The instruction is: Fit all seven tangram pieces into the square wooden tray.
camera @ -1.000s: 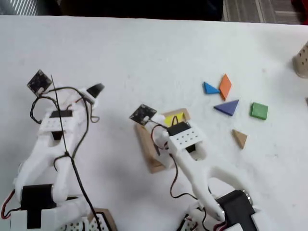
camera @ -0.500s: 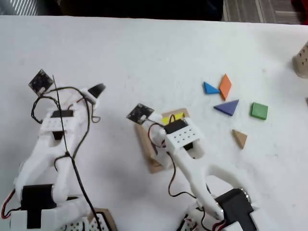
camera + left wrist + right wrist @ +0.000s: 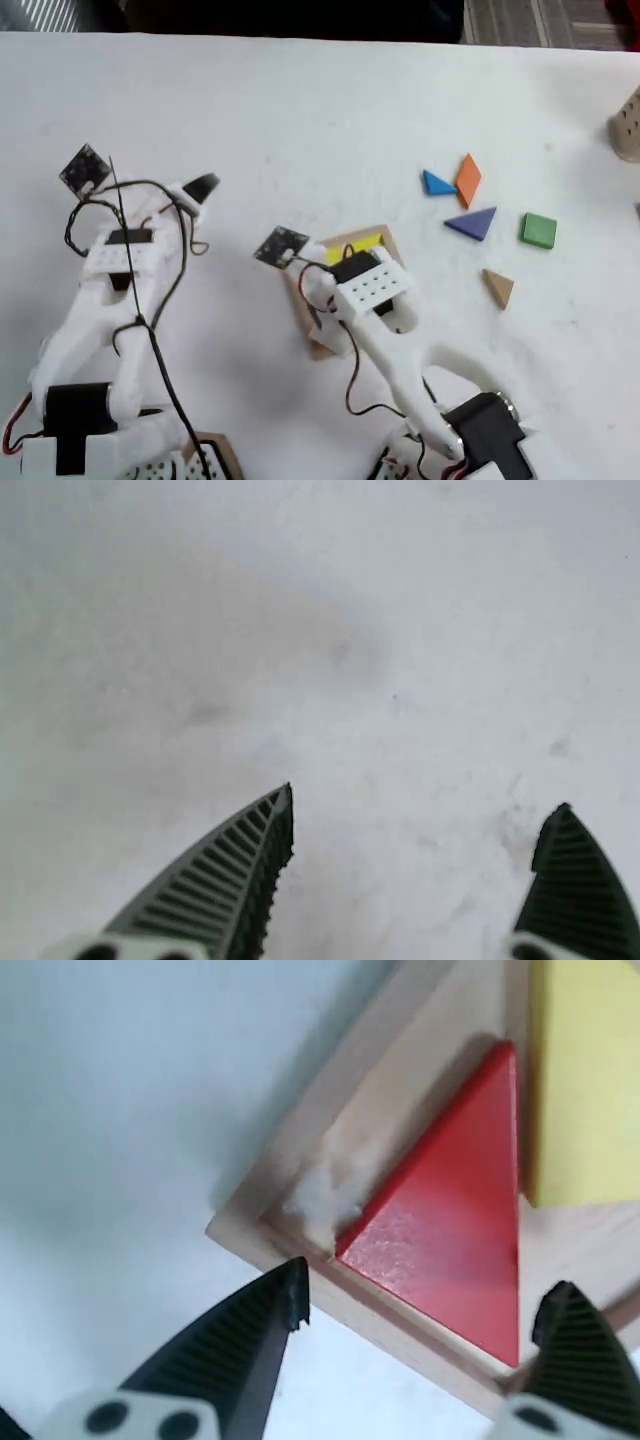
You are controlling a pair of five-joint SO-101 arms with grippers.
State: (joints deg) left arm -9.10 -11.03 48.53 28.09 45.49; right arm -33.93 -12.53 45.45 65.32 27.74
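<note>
- The right pincer (image 3: 428, 1295) is held with its jaws apart above a corner of the wooden tray (image 3: 262, 1232), in which a red triangle (image 3: 440, 1230) and a yellow piece (image 3: 580, 1090) are laid side by side.
- Apart from the tray, a tan triangle (image 3: 498, 288), green square (image 3: 538, 230), purple triangle (image 3: 472, 222), blue triangle (image 3: 436, 183) and orange parallelogram (image 3: 468, 179) are scattered on the tabletop (image 3: 300, 110).
- The left pincer (image 3: 422, 805) is spread open over bare tabletop.

Right arm (image 3: 372, 290) hangs over the tray (image 3: 300, 300) and covers most of it from above. Red triangle (image 3: 440, 1230) and yellow piece (image 3: 585, 1090) fill the corner under the right gripper (image 3: 425, 1295), with a bare wood strip beside the red. Green square (image 3: 538, 230) and tan triangle (image 3: 498, 288) sit apart, room all round each. Left gripper (image 3: 420, 805) is over bare table (image 3: 300, 630).
</note>
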